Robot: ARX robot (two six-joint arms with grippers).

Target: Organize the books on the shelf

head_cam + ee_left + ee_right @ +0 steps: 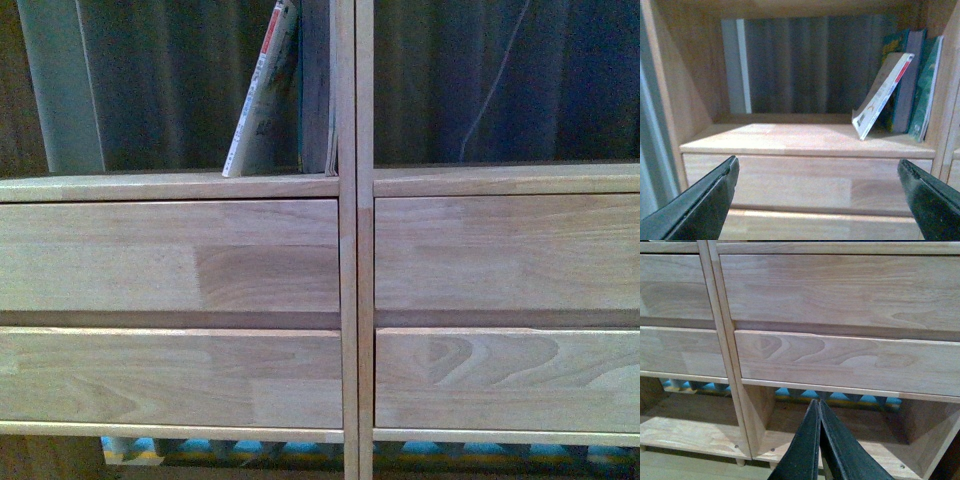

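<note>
Leaning at a slant in the upper middle of the front view, the white-spined book (pixel 262 92) rests its top against the upright books (pixel 318 90) packed by the centre post of the shelf (pixel 170 187). From the left wrist camera the same book (pixel 882 95) sits right of centre, its foot kicked out along the board, with the upright books (pixel 912 80) behind it at the right edge.

It looks thin and floppy, so it is probably light and will bend if taken by one corner. The better hold seems to be across the spine near mid-height, where the cover has some stiffness; the glossy cover may slip.

The left gripper (pixel 817 182) has its black fingers (pixel 710 200) spread wide with nothing between them, low in the frame before the drawer front (pixel 805 182). The right gripper (pixel 819 440) is pressed together and empty, aimed at the lower drawer (pixel 840 360); whether the tips quite touch is hard to tell.
</note>
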